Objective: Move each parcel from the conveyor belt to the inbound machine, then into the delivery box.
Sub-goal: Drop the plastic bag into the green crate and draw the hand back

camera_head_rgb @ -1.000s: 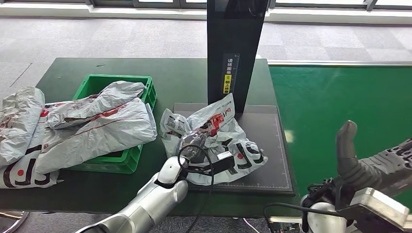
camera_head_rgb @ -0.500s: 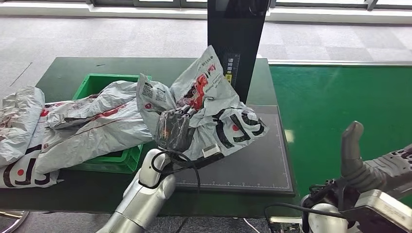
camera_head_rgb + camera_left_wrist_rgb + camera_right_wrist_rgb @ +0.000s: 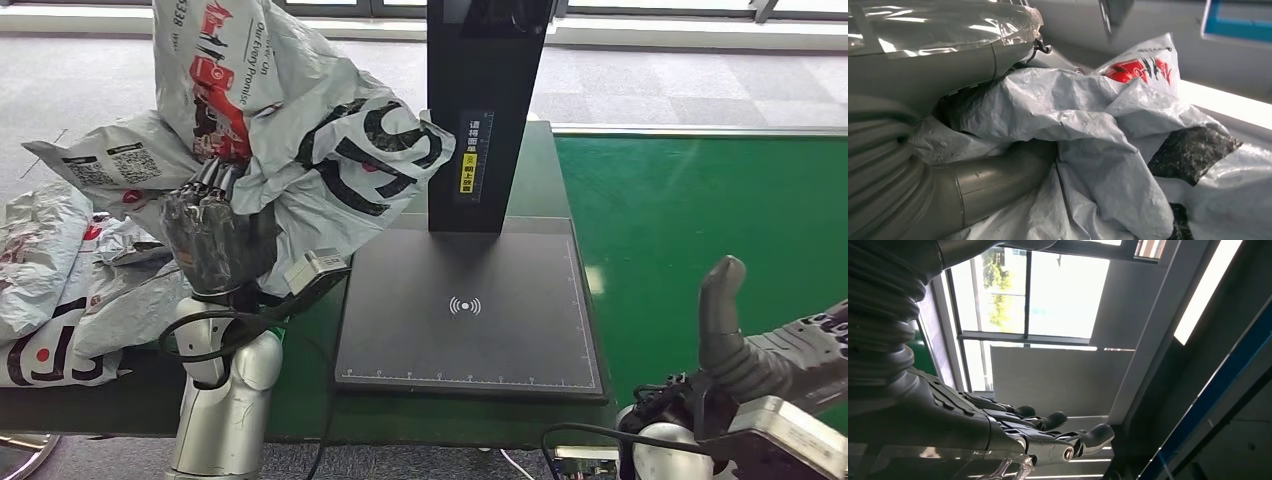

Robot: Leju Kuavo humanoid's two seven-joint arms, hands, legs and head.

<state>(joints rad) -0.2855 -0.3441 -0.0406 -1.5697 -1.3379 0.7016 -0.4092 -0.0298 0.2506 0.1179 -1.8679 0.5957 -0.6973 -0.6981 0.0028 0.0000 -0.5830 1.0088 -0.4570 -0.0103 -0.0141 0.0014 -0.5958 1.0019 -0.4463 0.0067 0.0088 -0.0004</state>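
Parcel (image 3: 300,130) is hanging in the air in the left hand (image 3: 215,240), fingers (image 3: 205,185) pinching the crumpled grey plastic, above the table's (image 3: 330,150) left side beside the scanner pad (image 3: 470,310), which is lying bare. Scan step is looking done; drop into the box is remaining. Box is probably sitting under the parcel pile (image 3: 60,280) at left, hidden. Right hand (image 3: 745,350) is hovering over the green belt (image 3: 700,210), fingers spread, holding nothing. Belt is showing no parcels.
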